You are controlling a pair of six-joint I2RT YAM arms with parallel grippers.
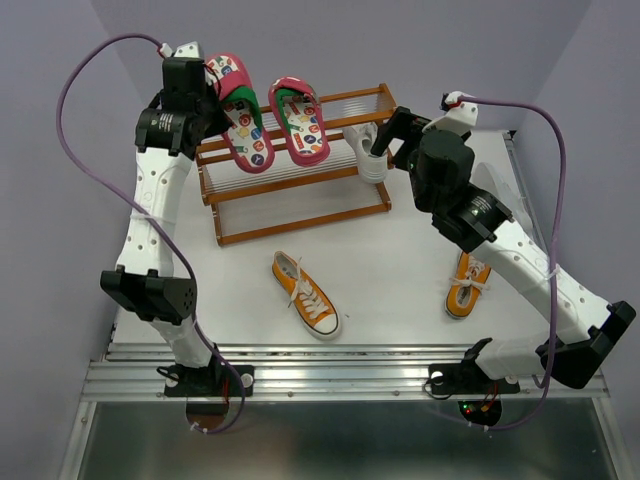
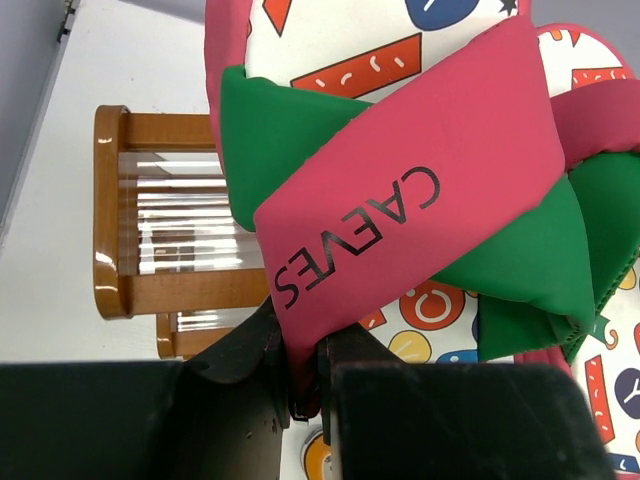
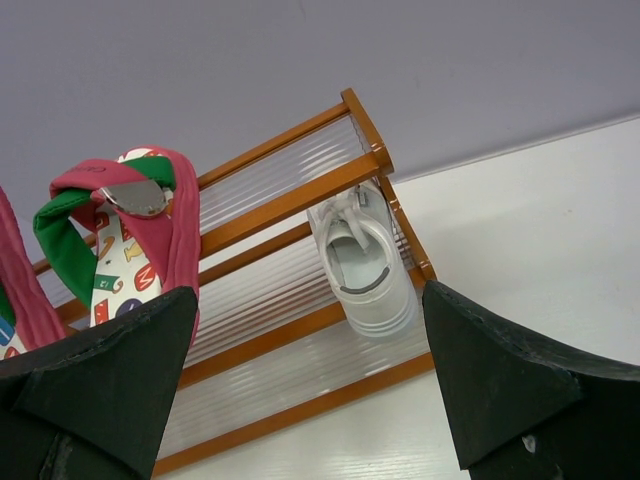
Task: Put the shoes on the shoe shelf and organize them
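Observation:
The shoe shelf (image 1: 300,190) stands at the back of the table. One pink shoe lies on its top tier. My left gripper (image 1: 213,88) is shut on the strap of the left pink shoe (image 1: 243,118); the left wrist view shows the pink strap (image 2: 400,200) pinched between the fingers (image 2: 240,360). The other pink shoe (image 1: 300,120) lies beside it. A white shoe (image 1: 370,152) sits at the right end of the lower tier, heel to the front. My right gripper (image 1: 383,135) is open just in front of the white shoe (image 3: 365,265), not touching it. Two orange shoes (image 1: 305,292) (image 1: 467,285) lie on the table.
The grey back wall stands close behind the shelf (image 3: 290,200). One orange shoe lies under my right forearm. A metal rail (image 1: 340,365) runs along the near table edge by the arm bases.

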